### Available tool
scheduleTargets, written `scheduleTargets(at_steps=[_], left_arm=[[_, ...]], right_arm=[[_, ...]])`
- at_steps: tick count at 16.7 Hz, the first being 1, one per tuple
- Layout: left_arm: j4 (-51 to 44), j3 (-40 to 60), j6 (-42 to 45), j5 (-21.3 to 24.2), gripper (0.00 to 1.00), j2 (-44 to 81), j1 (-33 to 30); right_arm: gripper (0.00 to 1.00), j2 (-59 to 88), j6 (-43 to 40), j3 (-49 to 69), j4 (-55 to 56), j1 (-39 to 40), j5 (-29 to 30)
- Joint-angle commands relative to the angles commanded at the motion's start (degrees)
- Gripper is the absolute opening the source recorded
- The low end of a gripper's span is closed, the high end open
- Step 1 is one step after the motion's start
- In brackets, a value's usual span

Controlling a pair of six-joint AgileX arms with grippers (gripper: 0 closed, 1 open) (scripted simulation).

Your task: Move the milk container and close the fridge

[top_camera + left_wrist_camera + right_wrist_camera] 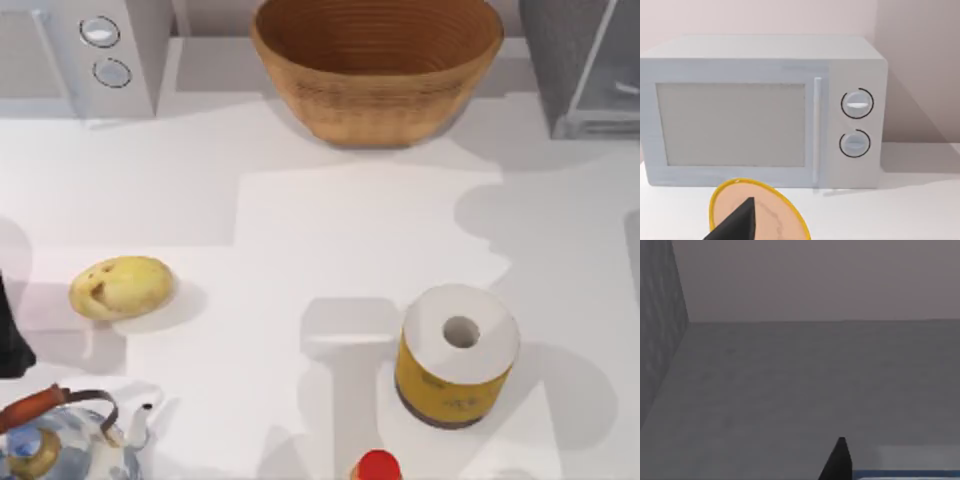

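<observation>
White surface (330,230) runs across the top view, carrying a wicker basket (377,62) at upper centre, a white appliance with two round knobs (95,50) at upper left, and the fridge (585,65) at upper right, its pale door apparently swung open. A potato (122,287) lies at centre left, a paper roll (458,365) at lower right, a kettle (60,440) in the lower left corner and a red cap (378,466) at the bottom edge. A dark part of my left arm (10,335) sits at the left edge.

From the left wrist view, the white appliance (760,112) fills the upper frame; one dark fingertip (742,220) shows low, over a yellow-rimmed disc (760,212). Whether those jaws are released or clenched, I cannot tell.

Through the right wrist view, grey walls suggest the fridge interior (805,380). One fingertip (839,460) shows at the bottom, beside a white and blue edge (910,465) at lower right (probably the milk container, though I cannot confirm it). The jaws' state is unclear here too.

To do this well, I judge the right arm should settle the carton upright, release cleanly, then withdraw fully before pushing the door.
</observation>
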Motion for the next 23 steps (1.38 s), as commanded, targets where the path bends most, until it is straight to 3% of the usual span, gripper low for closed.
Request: scheduleTargets(at_steps=[14, 23], left_arm=[[0.00, 0.00, 0.00, 0.00, 1.00, 0.00, 0.00], [0.00, 0.00, 0.00, 0.00, 1.00, 0.00, 0.00]], right_arm=[[0.00, 1.71, -0.60, 2.85, -1.20, -0.77, -1.06], [0.68, 1.71, -0.60, 2.85, -1.20, -0.77, -1.06]])
